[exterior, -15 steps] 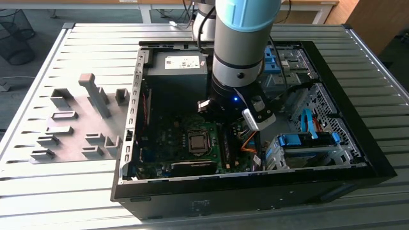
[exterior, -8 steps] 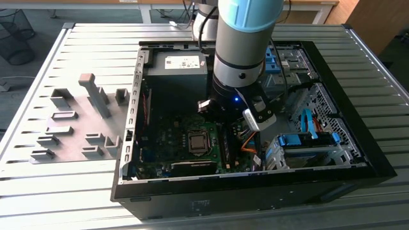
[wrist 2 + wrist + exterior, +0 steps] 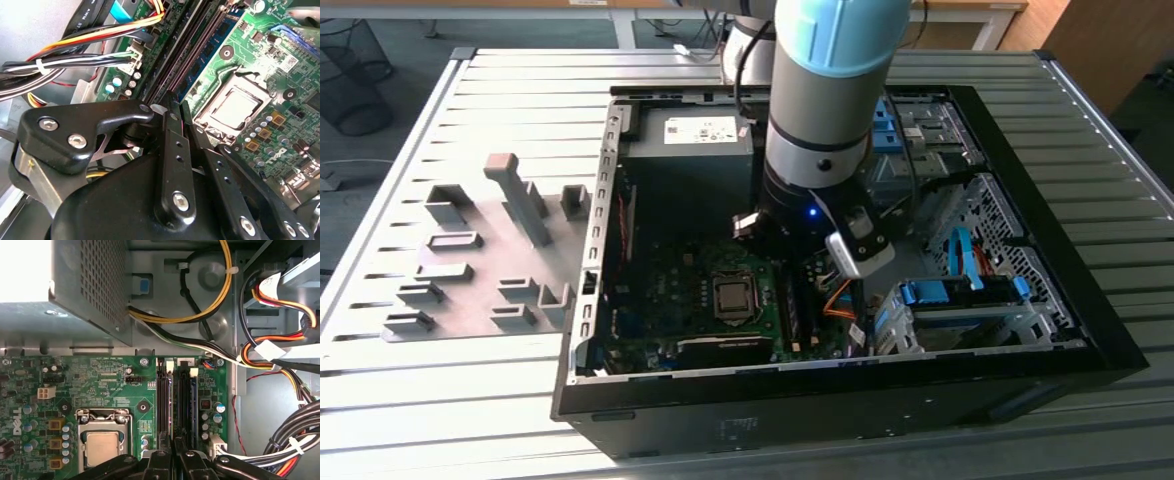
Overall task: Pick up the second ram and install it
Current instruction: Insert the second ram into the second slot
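Slatted metal tabletop [image 3: 480, 400] carries an open black PC case [image 3: 1067, 330] lying on its side, and on the exterior view's left of it a grey fixture plate [image 3: 467, 270] with upright blocks. The arm [image 3: 834, 90] reaches down into the case over the green motherboard [image 3: 667, 300], just beside the CPU socket [image 3: 735, 298]. Power supply box [image 3: 95, 285] sits behind the board, with bundled cables [image 3: 280, 355] running along the case wall. Blue drive caddy [image 3: 961, 295] sits on the exterior view's right inside the case.

Pincer [image 3: 173, 452] sits directly over the memory slots [image 3: 162, 405], fingers [image 3: 172, 145] drawn close together with a narrow gap. Can't tell whether anything is clamped between them.

Second ram [image 3: 191, 407]: a blue stick stands upright in the slot next to the pincer line, seated between the white end latches [image 3: 194, 372]. In the second wrist view the blue edge [image 3: 220, 30] runs along the slot row ahead of the fingertips. Adjacent black slot looks unfilled. Contact between fingers and stick not resolvable.
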Motion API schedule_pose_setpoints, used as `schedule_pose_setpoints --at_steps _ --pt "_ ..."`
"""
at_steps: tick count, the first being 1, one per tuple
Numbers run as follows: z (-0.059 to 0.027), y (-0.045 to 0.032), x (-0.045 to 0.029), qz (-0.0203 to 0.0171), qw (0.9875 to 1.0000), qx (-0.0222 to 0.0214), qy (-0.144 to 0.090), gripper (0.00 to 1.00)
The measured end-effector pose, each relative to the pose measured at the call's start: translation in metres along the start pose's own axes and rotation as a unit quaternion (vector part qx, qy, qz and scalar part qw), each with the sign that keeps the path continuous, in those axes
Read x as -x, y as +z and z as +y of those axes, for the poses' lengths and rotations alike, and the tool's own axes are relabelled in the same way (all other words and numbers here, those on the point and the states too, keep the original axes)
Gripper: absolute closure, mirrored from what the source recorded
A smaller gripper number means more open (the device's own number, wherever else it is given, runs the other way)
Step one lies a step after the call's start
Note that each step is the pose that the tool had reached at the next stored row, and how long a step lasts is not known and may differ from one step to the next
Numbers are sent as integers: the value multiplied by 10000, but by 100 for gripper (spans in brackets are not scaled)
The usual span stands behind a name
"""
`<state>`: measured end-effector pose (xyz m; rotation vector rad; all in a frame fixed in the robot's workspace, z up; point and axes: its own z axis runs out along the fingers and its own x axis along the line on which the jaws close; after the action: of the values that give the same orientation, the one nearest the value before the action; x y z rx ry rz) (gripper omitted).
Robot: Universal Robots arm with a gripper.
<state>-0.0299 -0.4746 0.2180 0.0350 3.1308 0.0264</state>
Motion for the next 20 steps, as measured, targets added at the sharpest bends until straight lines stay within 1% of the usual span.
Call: schedule_pose_setpoints --at_steps 10,20 --pt "-9 37 0 0 10000 0 0 86" --pt "-9 41 0 0 10000 0 0 86"
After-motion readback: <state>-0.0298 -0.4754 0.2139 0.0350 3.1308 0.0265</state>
